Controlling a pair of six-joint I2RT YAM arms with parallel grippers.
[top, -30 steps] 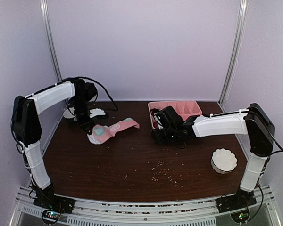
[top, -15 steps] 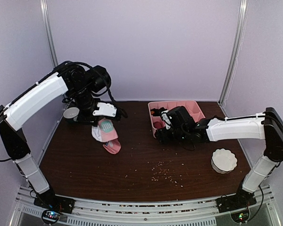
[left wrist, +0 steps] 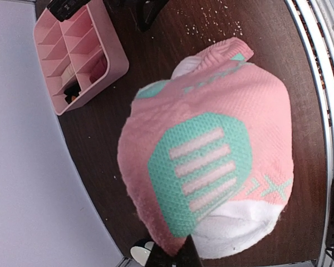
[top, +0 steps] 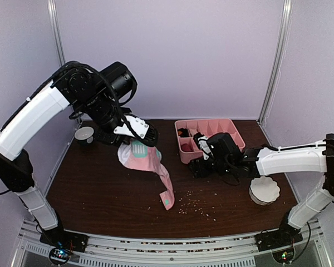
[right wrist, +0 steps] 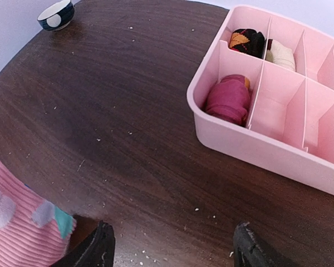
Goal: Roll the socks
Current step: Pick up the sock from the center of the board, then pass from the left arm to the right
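Observation:
My left gripper (top: 134, 139) is shut on the toe end of the pink sock (top: 150, 167) with mint-green patches and holds it in the air above the table's middle left. The sock hangs down with its pink cuff (top: 167, 201) near the tabletop. It fills the left wrist view (left wrist: 211, 161), pinched at the bottom edge. My right gripper (top: 199, 167) is open and empty, low over the table in front of the pink tray. In the right wrist view its fingers (right wrist: 103, 247) stand wide apart, and the sock's end (right wrist: 22, 228) shows at the lower left. The beige sock is in the tray.
A pink divided tray (top: 209, 125) at the back holds rolled socks, among them a maroon one (right wrist: 229, 100). A white fluted bowl (top: 264, 189) sits at the right. A small dark cup (top: 84, 134) stands at the back left. Crumbs (top: 195, 203) lie on the brown table.
My left arm has lifted the pink sock off the table and swung it right toward the middle, so it now dangles. My right gripper has drawn back to the right along the tray's front.

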